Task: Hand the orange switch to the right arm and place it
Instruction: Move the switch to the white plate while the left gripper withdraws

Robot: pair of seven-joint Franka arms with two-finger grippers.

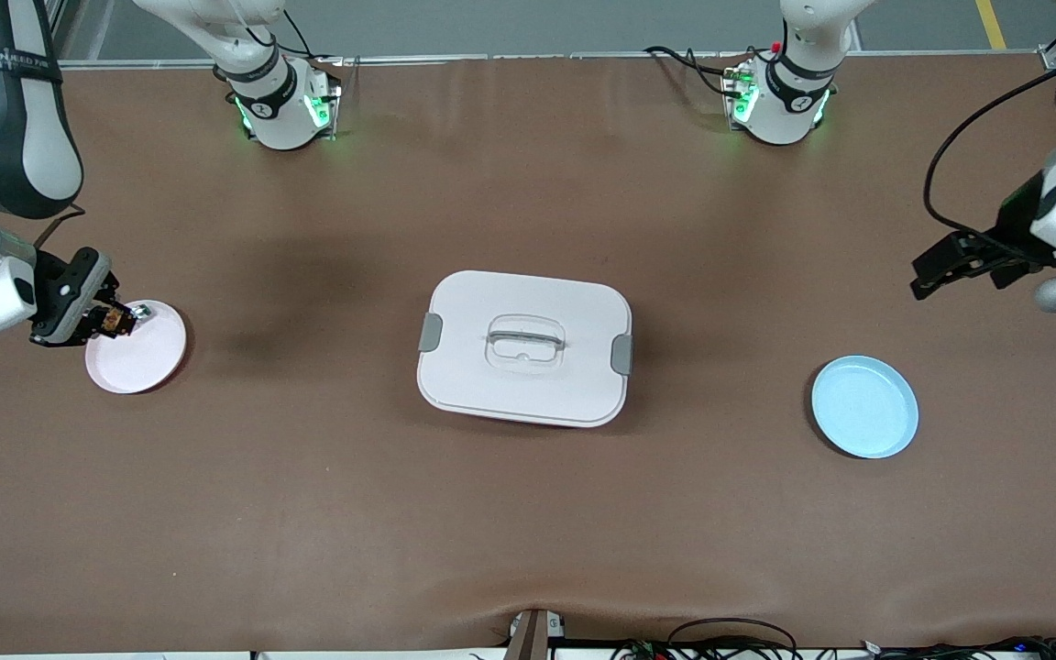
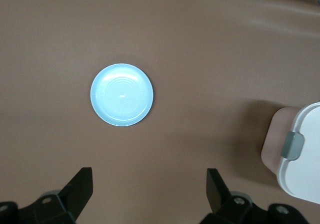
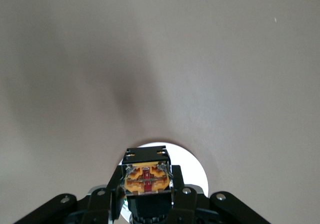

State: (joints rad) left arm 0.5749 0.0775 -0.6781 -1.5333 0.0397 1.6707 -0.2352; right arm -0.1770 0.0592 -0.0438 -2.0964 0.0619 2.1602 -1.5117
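Note:
My right gripper (image 1: 109, 322) is shut on the orange switch (image 1: 114, 320), a small black part with an orange end. It holds the switch high above a pink plate (image 1: 148, 359) at the right arm's end of the table. In the right wrist view the switch (image 3: 146, 178) sits between the fingers of the right gripper (image 3: 147, 186), orange end toward the camera, with the plate (image 3: 195, 168) under it. My left gripper (image 1: 922, 278) is open and empty, up over bare table beside a blue plate (image 1: 864, 406); the left wrist view shows the gripper (image 2: 150, 186) open.
A white lidded box (image 1: 525, 346) with grey latches stands at the table's middle; its corner shows in the left wrist view (image 2: 305, 174). The blue plate (image 2: 122, 94) is empty. Cables hang along the table's front edge.

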